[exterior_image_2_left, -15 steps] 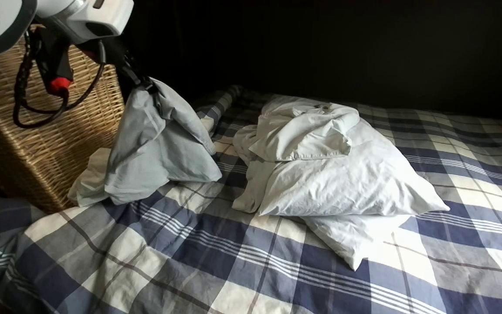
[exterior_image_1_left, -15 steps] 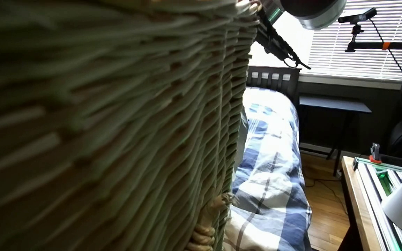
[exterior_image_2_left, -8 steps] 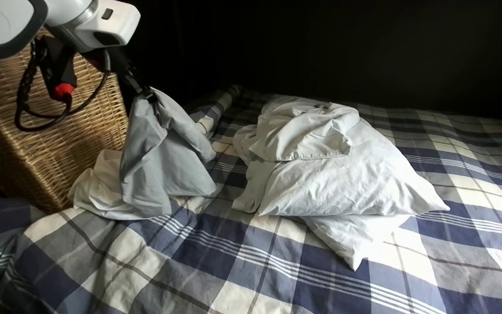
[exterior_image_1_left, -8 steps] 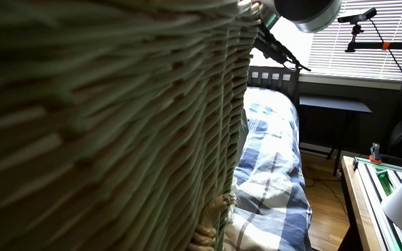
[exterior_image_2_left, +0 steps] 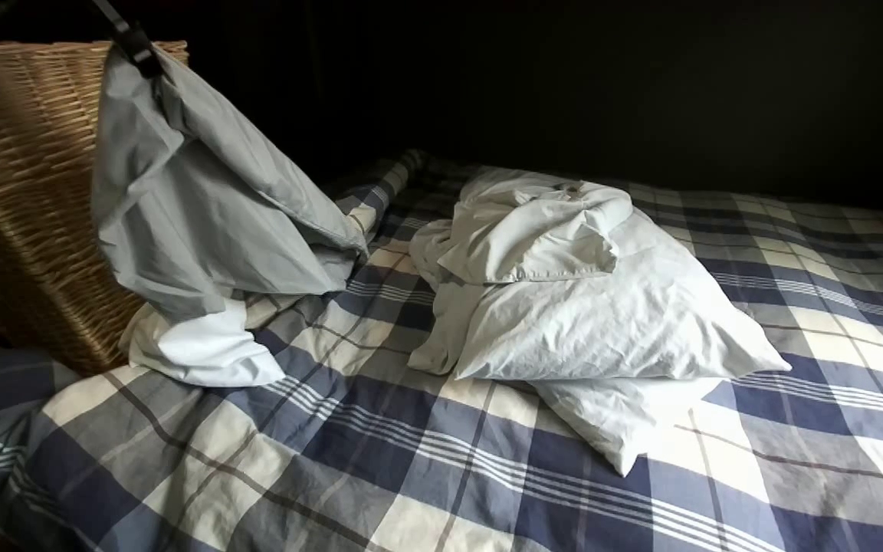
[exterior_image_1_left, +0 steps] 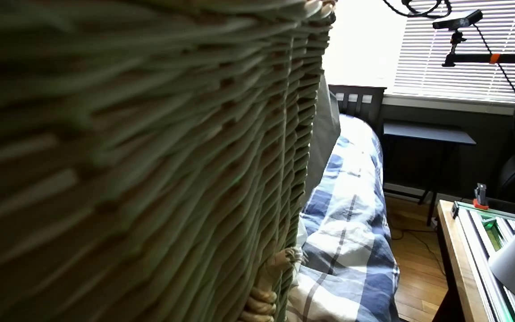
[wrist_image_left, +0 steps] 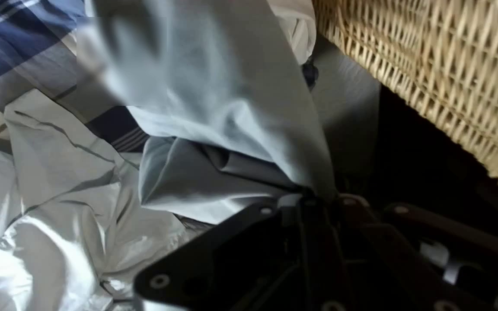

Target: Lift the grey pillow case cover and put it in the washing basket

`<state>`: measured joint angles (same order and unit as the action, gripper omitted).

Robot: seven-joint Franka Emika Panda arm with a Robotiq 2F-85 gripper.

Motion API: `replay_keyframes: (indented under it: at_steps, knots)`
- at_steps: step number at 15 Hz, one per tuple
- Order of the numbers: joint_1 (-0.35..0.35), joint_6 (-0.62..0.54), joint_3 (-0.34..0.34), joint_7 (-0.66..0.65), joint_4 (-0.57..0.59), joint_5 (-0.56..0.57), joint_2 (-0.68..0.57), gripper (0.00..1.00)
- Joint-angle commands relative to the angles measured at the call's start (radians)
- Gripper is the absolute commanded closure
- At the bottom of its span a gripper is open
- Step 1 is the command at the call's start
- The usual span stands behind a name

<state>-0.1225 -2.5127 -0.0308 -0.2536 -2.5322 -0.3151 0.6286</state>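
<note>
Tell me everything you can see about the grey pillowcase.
The grey pillowcase looks like thin, soft cloth, creased, with what seems a hem along one edge. It hangs limp from the gripper, its top bunched between the shut jaws, widening below into loose folds. In an exterior view it hangs in front of the wicker washing basket, outside it, its lowest part overlapping a white cloth on the plaid bedding. Whether it touches basket, cloth or bedding is unclear.

In an exterior view, from the pillow case cover (exterior_image_2_left: 211, 199), the pincer (exterior_image_2_left: 147, 64) is at eleven o'clock, the basket (exterior_image_2_left: 24, 199) behind at nine. On the bed (exterior_image_2_left: 334, 460), a cloth (exterior_image_2_left: 215, 349) lies at six, a linen heap (exterior_image_2_left: 618, 322) between three and four. In an exterior view, a desk (exterior_image_1_left: 462, 255) stands at four o'clock from the bed.
</note>
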Motion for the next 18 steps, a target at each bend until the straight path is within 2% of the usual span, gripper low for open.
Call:
replay_keyframes:
  at_steps: [1,4,6,10,12,14,16,18]
  knots:
    - [0.002,-0.009,0.008,0.015,0.008,-0.047,0.108,1.00]
    - [-0.040,-0.044,-0.002,0.042,0.029,-0.093,0.146,1.00]
    - [-0.097,-0.090,-0.023,0.092,0.036,-0.146,0.157,1.00]
    - [-0.254,-0.302,-0.074,0.235,0.026,-0.266,0.153,1.00]
    - [-0.366,-0.430,-0.122,0.314,0.022,-0.315,0.150,1.00]
    - [-0.515,-0.561,-0.194,0.399,0.019,-0.352,0.155,1.00]
    - [-0.658,-0.639,-0.260,0.524,0.022,-0.419,0.187,1.00]
    - [-0.806,-0.672,-0.341,0.609,0.024,-0.438,0.238,1.00]
